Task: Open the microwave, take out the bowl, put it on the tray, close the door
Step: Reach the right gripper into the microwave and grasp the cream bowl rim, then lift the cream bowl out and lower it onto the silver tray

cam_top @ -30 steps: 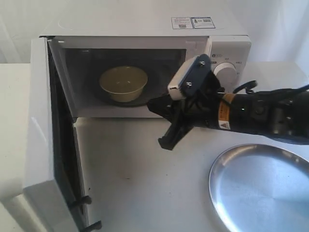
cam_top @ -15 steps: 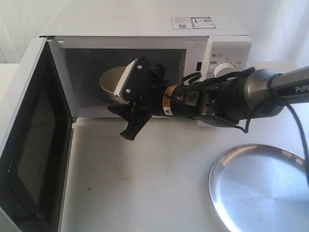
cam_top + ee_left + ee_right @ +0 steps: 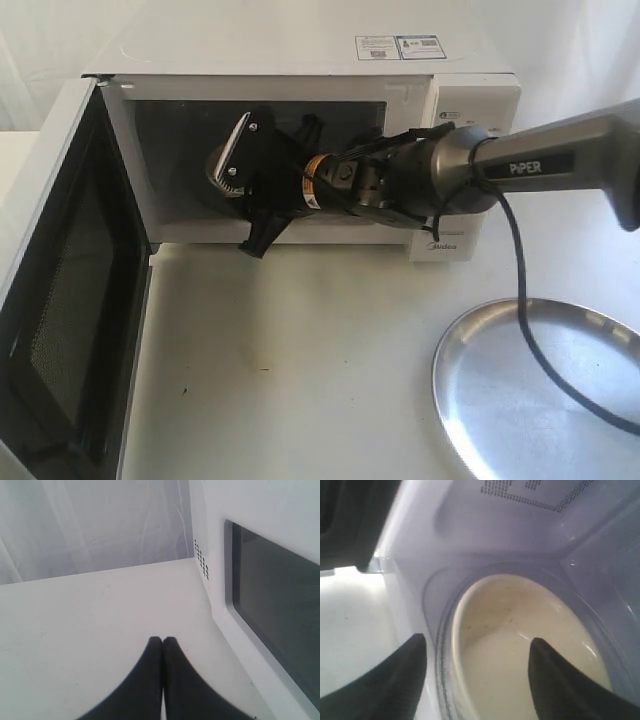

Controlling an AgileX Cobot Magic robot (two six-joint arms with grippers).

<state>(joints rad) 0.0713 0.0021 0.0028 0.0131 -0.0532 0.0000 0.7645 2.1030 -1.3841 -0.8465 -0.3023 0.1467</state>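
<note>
The white microwave (image 3: 300, 45) stands open, its door (image 3: 70, 290) swung out to the left. My right gripper (image 3: 243, 205) reaches into the cavity, and its camera mount hides most of the bowl (image 3: 214, 172). In the right wrist view the cream bowl (image 3: 520, 645) sits on the glass turntable (image 3: 432, 630). The right gripper (image 3: 477, 647) is open astride the near rim, one finger outside and one over the bowl's inside. My left gripper (image 3: 162, 641) is shut and empty, well above the table beside the door's outer face (image 3: 280, 595). The silver tray (image 3: 540, 390) lies at front right.
The white tabletop (image 3: 300, 360) stretches between the open door and the tray. The right arm's black cable (image 3: 525, 330) hangs over the tray's edge. A white curtain (image 3: 90, 525) backs the table on the left.
The right gripper has moved left from in front of the dials into the cavity, up to the bowl. The door has swung wider open.
</note>
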